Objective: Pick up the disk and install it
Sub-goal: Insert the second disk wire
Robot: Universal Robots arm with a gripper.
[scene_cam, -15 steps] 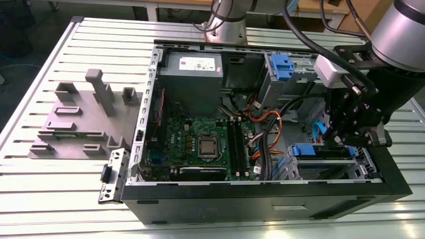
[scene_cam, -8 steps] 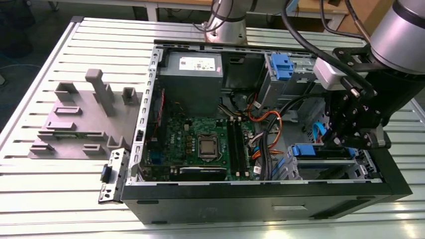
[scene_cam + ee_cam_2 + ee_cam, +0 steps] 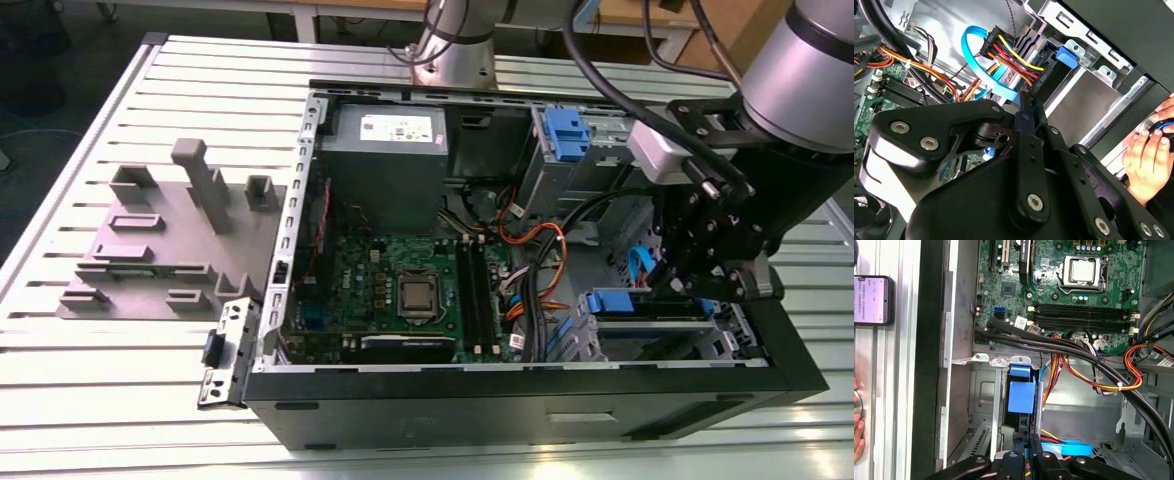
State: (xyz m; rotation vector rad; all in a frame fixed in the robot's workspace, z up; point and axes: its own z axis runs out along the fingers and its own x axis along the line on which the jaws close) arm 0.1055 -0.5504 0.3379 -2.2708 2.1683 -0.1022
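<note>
Reaching down into the open black computer case [image 3: 534, 400], just beside the green motherboard [image 3: 380, 260], with the black two-fingered gripper [image 3: 1028, 438] set over the grey metal drive bay [image 3: 985, 390] that adjoins the motherboard's edge. Grips the disk [image 3: 1020, 392], a flat drive clipped in a bright blue plastic carrier frame, by the middle of its upper edge. Looks, in both wrist views, like fingers drawn nearly together with a sliver of blue pinched between them, a hold that suits a thin frame edge and probably leaves the long sides free to run against the bay's walls. Stands the disk on edge, upright in the slot just beside the motherboard, most likely because the bay accepts it only that way. Seems already well down in the slot, though cannot tell whether fully seated. Works close to the bundle of red, yellow and orange power wires [image 3: 1014, 55] and the flat light-blue data cable [image 3: 1002, 82], both looping from the motherboard side toward the bay and near enough to snag. Leaves the grey stepped plastic fixture [image 3: 160, 240] well apart from the motherboard, outside the case wall on the slatted metal table [image 3: 134, 400], which fits a pick-up already done. Stays clear of the other blue plastic bracket [image 3: 566, 130], fixed to a separate metal bay beyond the motherboard's far corner. Shares the scene with a person's hand [image 3: 1146, 150] outside the case, beyond the bay from the motherboard, resting on a small dark object, likely just standing by.
</note>
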